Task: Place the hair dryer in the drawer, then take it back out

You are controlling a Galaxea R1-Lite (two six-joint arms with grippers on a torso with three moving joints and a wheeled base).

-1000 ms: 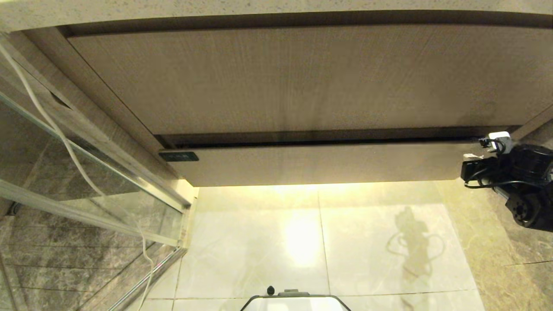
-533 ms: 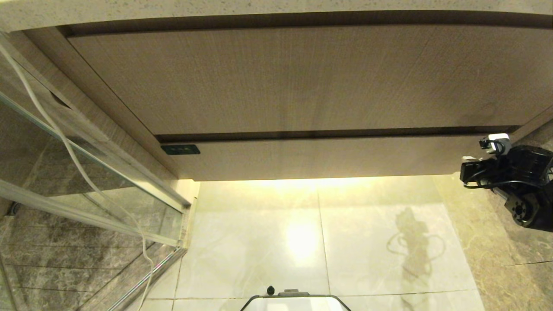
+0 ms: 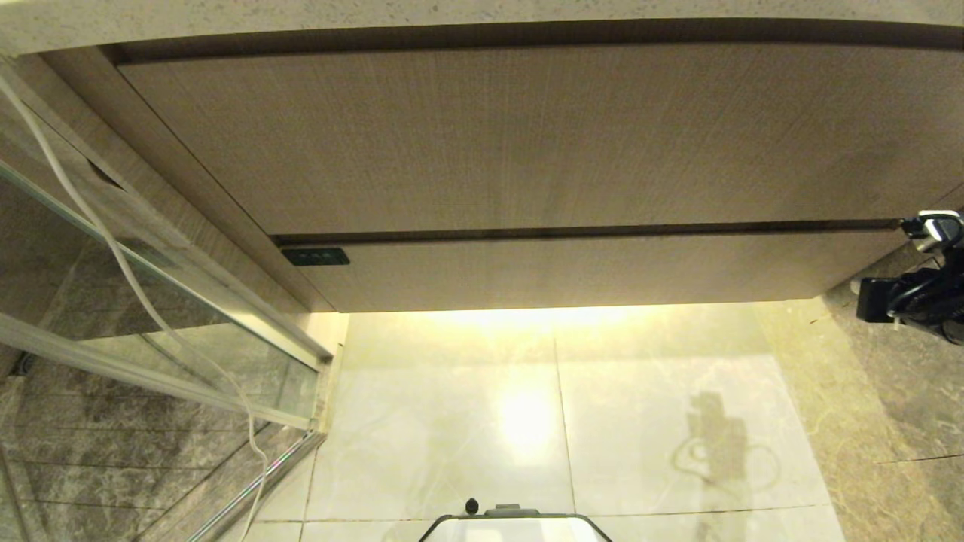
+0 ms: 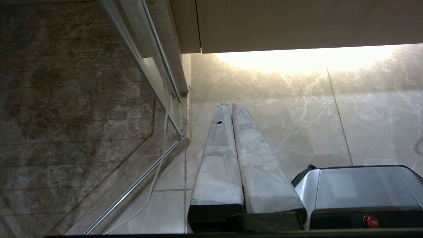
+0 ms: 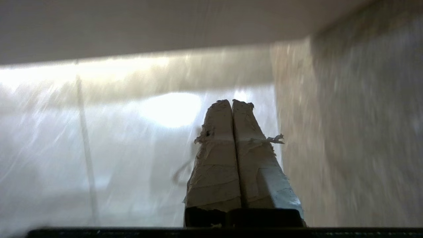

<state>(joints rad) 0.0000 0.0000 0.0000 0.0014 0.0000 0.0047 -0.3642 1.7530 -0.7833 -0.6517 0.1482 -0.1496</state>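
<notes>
The drawer (image 3: 572, 271) is the low wood-grain front under the taller panel (image 3: 527, 135). It sits shut, flush with the cabinet. The hair dryer is hidden. Only the right arm's dark wrist (image 3: 922, 290) shows at the right edge of the head view, off the drawer's right end and apart from it. In the right wrist view my right gripper (image 5: 232, 102) is shut and empty, its taped fingers pressed together over the pale floor. My left gripper (image 4: 230, 106) is parked low, shut and empty, pointing at the floor below the cabinet's edge (image 4: 297, 23).
A glass shower door with a metal rail (image 3: 173, 301) stands on the left, and a white cord (image 3: 120, 263) hangs along it. Pale floor tiles (image 3: 527, 421) lie in front of the cabinet. The robot's base (image 4: 360, 195) is beside the left gripper.
The drawer front slid in from slightly open to flush. The right arm then drew back toward the right edge of the head view, away from the drawer's end.
</notes>
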